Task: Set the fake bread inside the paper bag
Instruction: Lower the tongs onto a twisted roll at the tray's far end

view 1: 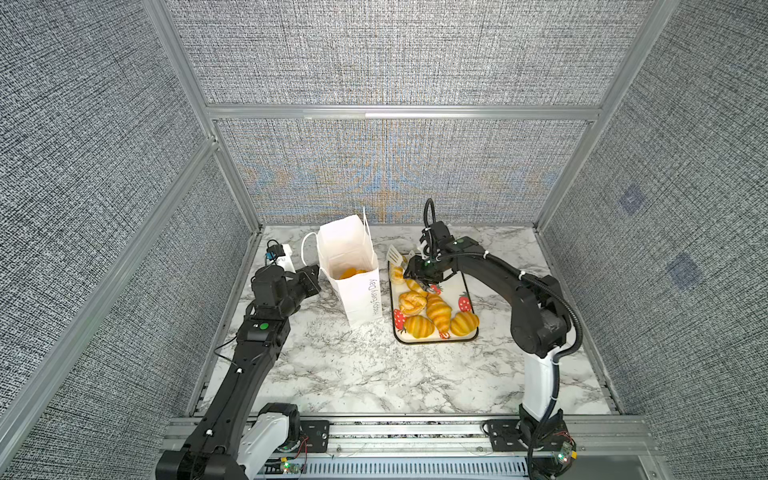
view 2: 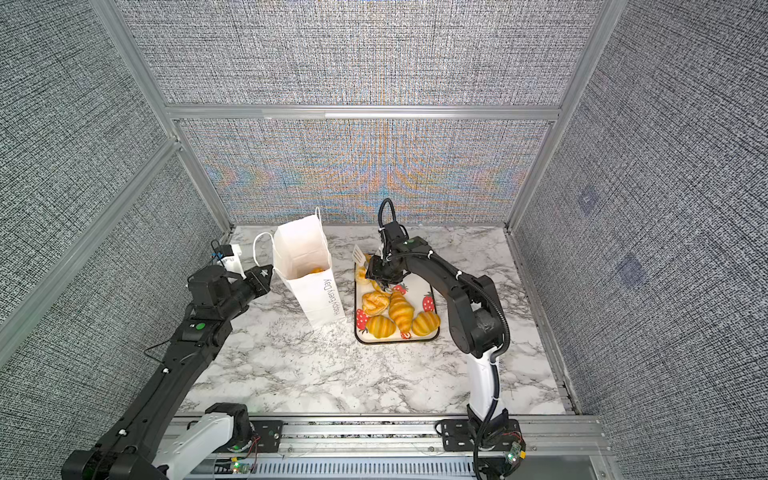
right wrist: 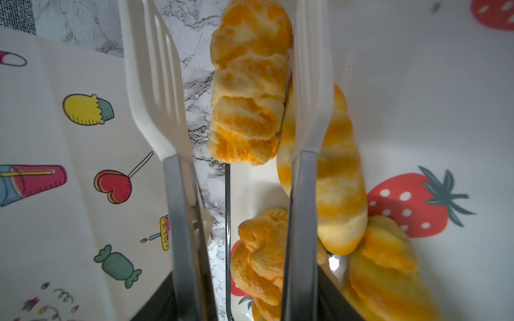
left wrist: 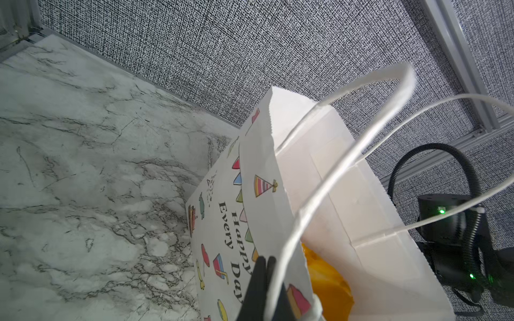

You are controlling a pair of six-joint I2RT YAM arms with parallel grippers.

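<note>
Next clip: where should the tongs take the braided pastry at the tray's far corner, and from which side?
Grip the braided pastry across its narrow middle, from above: it lies flat and elongated, and the tongs straddle its long sides.

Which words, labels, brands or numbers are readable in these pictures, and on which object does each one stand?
"Happy Every Day": grey, along the camera-facing side of the paper bag, in both top views.
"Happy Every Day": black, on the bag's picture-printed face, in the left wrist view.
White box left of the bag: dark marks, too blurred to read.
</note>
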